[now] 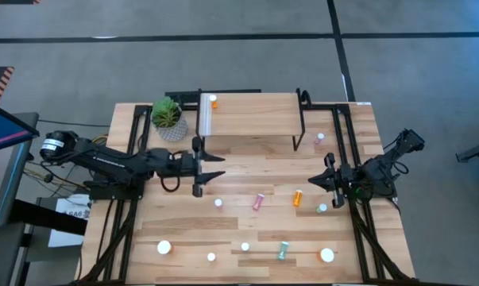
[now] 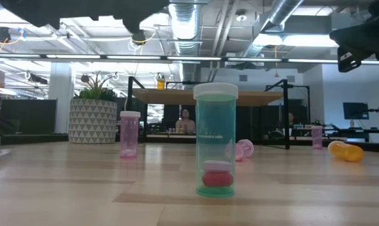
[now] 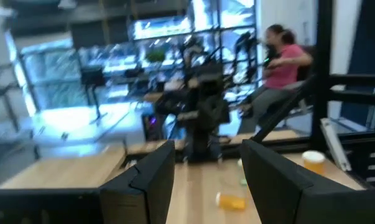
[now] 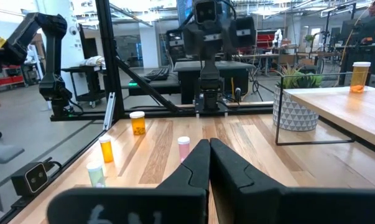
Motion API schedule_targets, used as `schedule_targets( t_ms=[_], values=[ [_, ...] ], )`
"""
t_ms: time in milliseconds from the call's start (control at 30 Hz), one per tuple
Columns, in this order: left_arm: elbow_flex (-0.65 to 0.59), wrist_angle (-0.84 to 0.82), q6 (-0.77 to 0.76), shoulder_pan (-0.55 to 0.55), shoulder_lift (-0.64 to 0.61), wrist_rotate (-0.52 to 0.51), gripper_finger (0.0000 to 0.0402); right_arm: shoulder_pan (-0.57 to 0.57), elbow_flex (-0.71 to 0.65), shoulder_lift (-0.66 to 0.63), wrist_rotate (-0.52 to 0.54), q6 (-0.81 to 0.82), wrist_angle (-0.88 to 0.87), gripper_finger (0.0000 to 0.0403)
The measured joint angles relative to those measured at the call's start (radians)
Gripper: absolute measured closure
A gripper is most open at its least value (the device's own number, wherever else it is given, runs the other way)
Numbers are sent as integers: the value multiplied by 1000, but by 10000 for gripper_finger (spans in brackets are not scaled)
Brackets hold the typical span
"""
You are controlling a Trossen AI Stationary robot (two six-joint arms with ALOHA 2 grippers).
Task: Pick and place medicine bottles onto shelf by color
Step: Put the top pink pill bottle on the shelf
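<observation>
The light-wood shelf [image 1: 251,113] stands at the table's far side on black legs, with one orange bottle [image 1: 214,101] upright on its left end. Other bottles stand or lie on the tabletop: a lying pink one [image 1: 259,202], a lying orange one [image 1: 298,197], an upright teal one [image 1: 322,208], and a lying teal one [image 1: 283,251] near the front. My left gripper [image 1: 215,167] is open and empty in front of the shelf's left end. My right gripper [image 1: 318,179] is shut and empty at the right, near the orange bottle.
A green plant in a white pot [image 1: 168,119] stands left of the shelf. Two wide white-capped bottles [image 1: 164,248] [image 1: 327,255] stand near the front edge. A pink bottle [image 1: 320,137] stands right of the shelf. Black frame rails run along both table sides. A person [image 3: 280,56] is in the room beyond.
</observation>
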Motion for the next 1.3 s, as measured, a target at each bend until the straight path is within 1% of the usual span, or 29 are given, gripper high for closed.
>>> schedule_targets(
  t_ms=[67, 233, 400, 667, 833, 933, 1067, 1133, 1300],
  values=[
    [0, 16, 23, 0, 0, 1, 227, 0, 0, 0, 0, 0, 0, 376],
    [0, 20, 25, 20, 0, -12, 227, 0, 0, 0, 0, -4, 0, 376],
    [0, 23, -11, 41, 0, -12, 227, 0, 0, 0, 1, -96, 24, 376],
    [0, 36, -22, 65, 0, -14, 227, 0, 0, 0, 3, -103, 143, 376],
    [0, 68, -44, 74, 0, -15, 227, -1, 0, 0, 55, 21, 218, 377],
    [0, 79, -43, 74, 0, -15, 227, -5, 15, 0, 61, -20, 226, 377],
    [0, 83, -43, 74, 0, -15, 227, -7, 86, 0, 119, -50, 239, 372],
    [0, 83, -53, 74, 0, -15, 227, -6, 116, 4, 134, -50, 213, 368],
    [0, 81, -101, 64, 0, 0, 227, 1, 147, 60, 135, 52, 184, 361]
  ],
)
